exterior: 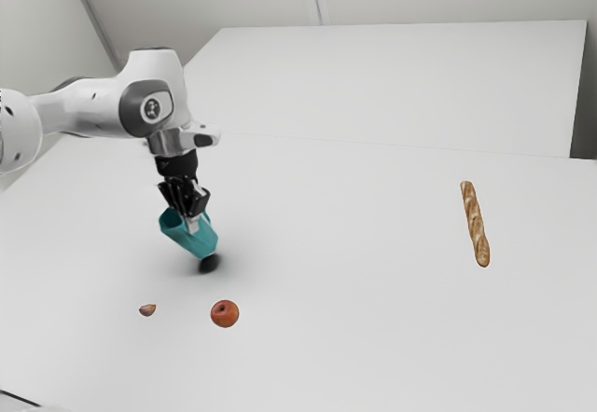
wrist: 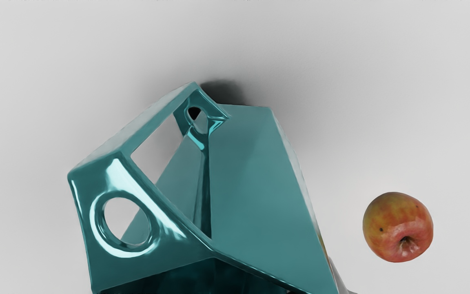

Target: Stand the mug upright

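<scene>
The teal mug [exterior: 194,238] is tilted in the exterior view, its opening toward the upper left and its base toward the lower right, above a dark shadow. My gripper [exterior: 192,221] reaches down to its upper part and is shut on it, with a pale fingertip against the outside. In the wrist view the mug [wrist: 259,175] is large and close, its angular holed handle facing the camera and its rim toward my hand. A small part of my gripper [wrist: 314,287] shows beside the rim; most of the fingers are hidden.
On the white table [exterior: 354,319] lie a red apple [exterior: 225,314] near the mug, a small brown piece [exterior: 147,309] beside the apple, and a baguette [exterior: 475,224] toward the exterior view's right. The apple [wrist: 398,227] is beside the mug in the wrist view too.
</scene>
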